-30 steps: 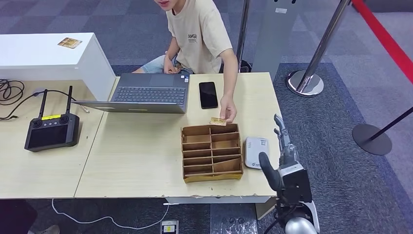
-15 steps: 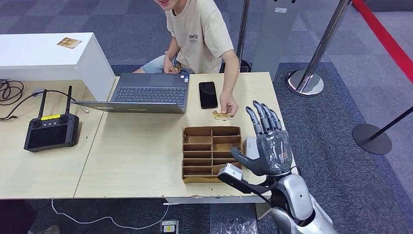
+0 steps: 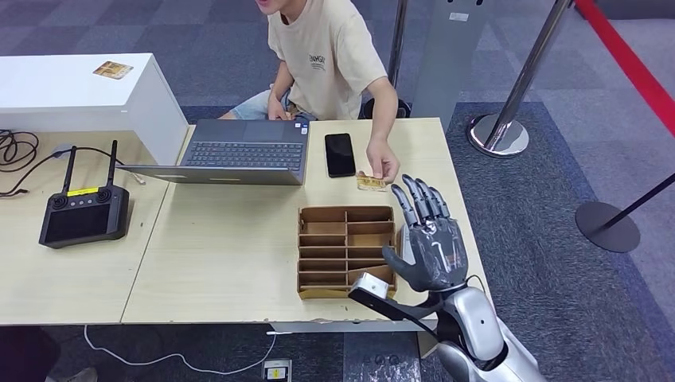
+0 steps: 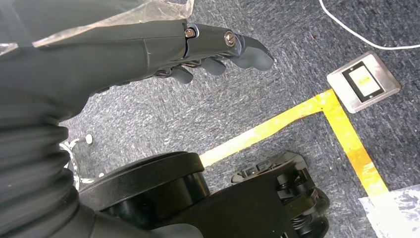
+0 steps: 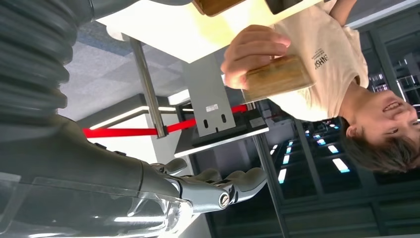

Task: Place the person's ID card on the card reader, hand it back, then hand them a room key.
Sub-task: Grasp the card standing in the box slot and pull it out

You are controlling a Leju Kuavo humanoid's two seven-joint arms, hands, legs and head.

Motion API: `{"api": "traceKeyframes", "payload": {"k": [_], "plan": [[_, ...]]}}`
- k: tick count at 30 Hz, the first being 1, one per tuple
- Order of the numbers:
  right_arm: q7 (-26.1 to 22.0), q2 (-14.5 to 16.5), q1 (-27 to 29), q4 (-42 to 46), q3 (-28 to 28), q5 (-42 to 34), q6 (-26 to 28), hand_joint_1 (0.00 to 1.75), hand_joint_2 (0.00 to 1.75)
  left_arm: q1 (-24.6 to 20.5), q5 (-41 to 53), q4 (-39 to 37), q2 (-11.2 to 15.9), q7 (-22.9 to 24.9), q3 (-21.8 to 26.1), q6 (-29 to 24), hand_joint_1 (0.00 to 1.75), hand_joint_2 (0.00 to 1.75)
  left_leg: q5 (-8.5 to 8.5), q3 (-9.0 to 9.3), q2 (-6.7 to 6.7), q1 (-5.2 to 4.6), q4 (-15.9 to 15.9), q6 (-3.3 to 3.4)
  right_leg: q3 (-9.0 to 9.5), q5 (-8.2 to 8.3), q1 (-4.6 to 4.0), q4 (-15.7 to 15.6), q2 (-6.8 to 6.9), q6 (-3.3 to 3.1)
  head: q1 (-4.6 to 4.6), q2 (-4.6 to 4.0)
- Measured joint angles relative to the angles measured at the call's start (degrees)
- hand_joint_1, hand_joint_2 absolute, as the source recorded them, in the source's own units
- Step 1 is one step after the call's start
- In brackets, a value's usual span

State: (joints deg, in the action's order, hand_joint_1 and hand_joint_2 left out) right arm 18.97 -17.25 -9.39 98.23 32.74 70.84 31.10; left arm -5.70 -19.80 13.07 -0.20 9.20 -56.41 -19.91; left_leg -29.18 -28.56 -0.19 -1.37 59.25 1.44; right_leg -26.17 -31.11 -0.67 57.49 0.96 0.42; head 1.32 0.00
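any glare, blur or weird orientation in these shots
Head view: even light, sharp, soft shadows under the laptop. Right wrist view: upside down, the table blown out to near white, the card slightly soft. Left wrist view: the left hand sharp, no glare.

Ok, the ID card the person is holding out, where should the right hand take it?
Probably by the free edge of the ID card facing the robot, since the person's hand pinches the far side. Bring the right hand, now open just short of it, forward over the table edge, thumb under and fingers over.
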Motion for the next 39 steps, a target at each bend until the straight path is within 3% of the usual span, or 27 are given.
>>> {"api": "traceKeyframes", "payload": {"k": [39], "plan": [[1.16, 1.09, 0.91, -3.65, 2.08, -1.4, 5.01, 0.0, 1.75, -0.02, 0.0, 0.0, 0.38, -0.98, -0.27, -0.1, 0.0, 1.75, 0.0, 0.0, 0.01, 0.0, 0.0, 0.0, -0.02, 0.0, 0.0, 0.0, 0.0, 0.0, 0.0, -0.01]]}}
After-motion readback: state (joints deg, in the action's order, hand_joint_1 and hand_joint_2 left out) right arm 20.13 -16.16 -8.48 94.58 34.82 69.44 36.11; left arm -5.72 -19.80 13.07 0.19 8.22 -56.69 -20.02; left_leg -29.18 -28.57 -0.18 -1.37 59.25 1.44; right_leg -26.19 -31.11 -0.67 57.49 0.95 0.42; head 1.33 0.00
